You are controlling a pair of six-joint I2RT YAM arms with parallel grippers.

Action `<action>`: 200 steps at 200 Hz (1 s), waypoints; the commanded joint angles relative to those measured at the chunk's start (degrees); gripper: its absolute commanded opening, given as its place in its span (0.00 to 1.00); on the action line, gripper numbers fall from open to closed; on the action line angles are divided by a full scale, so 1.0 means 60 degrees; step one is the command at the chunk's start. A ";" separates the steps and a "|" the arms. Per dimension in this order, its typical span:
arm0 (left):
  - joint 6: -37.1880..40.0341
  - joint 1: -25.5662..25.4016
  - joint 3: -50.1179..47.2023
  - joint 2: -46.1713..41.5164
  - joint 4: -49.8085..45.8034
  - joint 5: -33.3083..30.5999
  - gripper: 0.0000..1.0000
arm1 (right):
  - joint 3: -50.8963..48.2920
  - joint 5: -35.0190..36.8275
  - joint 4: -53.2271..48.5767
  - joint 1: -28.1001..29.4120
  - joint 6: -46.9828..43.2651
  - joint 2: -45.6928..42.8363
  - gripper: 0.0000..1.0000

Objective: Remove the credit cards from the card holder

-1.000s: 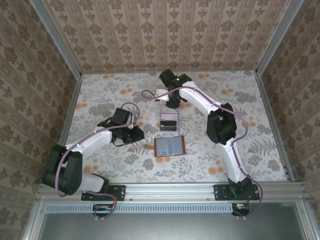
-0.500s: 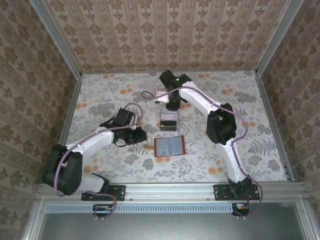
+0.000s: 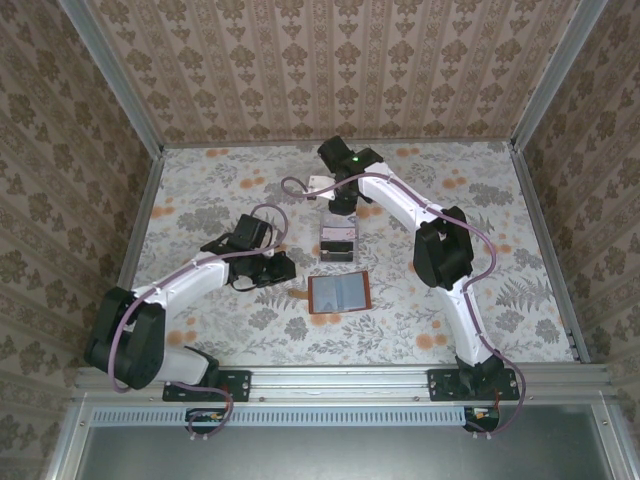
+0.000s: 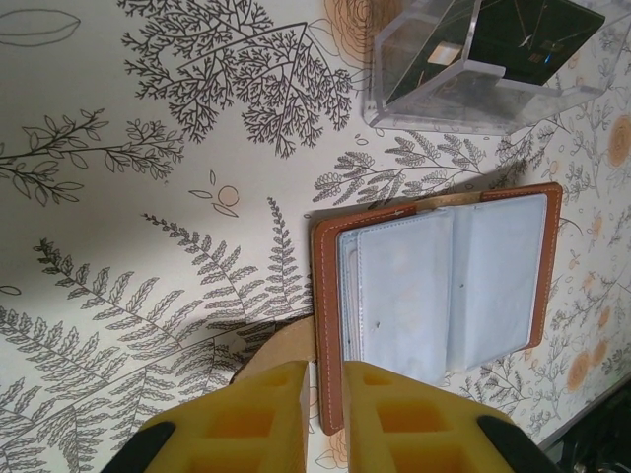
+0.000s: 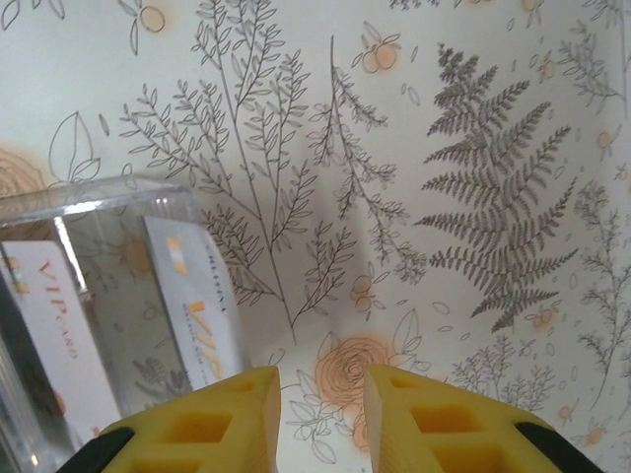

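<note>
Card holder [image 4: 444,296] is lying open on table [image 3: 200,200], pockets facing up for access; cannot tell whether any cards remain inside. L pincer [image 4: 325,389] is hanging over its brown rim, nearly clenched; you cannot confirm a grasp. R pincer [image 5: 320,379] is hovering released, empty, beside clear tray [image 5: 108,197] holding VIP cards [image 5: 202,315]. Tray is crowding holder's far side.
</note>
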 commanded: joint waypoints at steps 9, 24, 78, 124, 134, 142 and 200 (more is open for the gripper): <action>0.0134 -0.0046 0.0297 0.0184 -0.0307 0.0009 0.18 | -0.0151 0.0188 0.0130 0.0000 -0.0036 -0.0104 0.31; 0.0141 -0.0060 0.0322 0.0219 -0.0309 0.0027 0.18 | -0.0164 0.0041 0.0018 0.0000 -0.0033 -0.0019 0.31; 0.0135 -0.0102 0.0322 0.0205 -0.0331 0.0056 0.18 | -0.0185 -0.0463 -0.0643 0.0043 -0.0212 0.0151 0.31; 0.0112 -0.0148 0.0270 0.0102 -0.0333 0.0038 0.18 | -0.0168 -0.0648 -0.0979 0.0051 -0.0250 0.0191 0.31; 0.0112 -0.0177 0.0278 0.0098 -0.0347 0.0040 0.18 | -0.0158 -0.0659 -0.0966 0.0055 -0.0224 0.0162 0.31; 0.0112 -0.0199 0.0278 0.0090 -0.0362 0.0042 0.18 | -0.0157 -0.0608 -0.0883 0.0058 -0.0164 0.0120 0.31; 0.0054 -0.0265 0.0270 0.0141 -0.0284 -0.0015 0.18 | -0.0515 0.0041 0.0608 0.0040 0.0052 -0.0438 0.31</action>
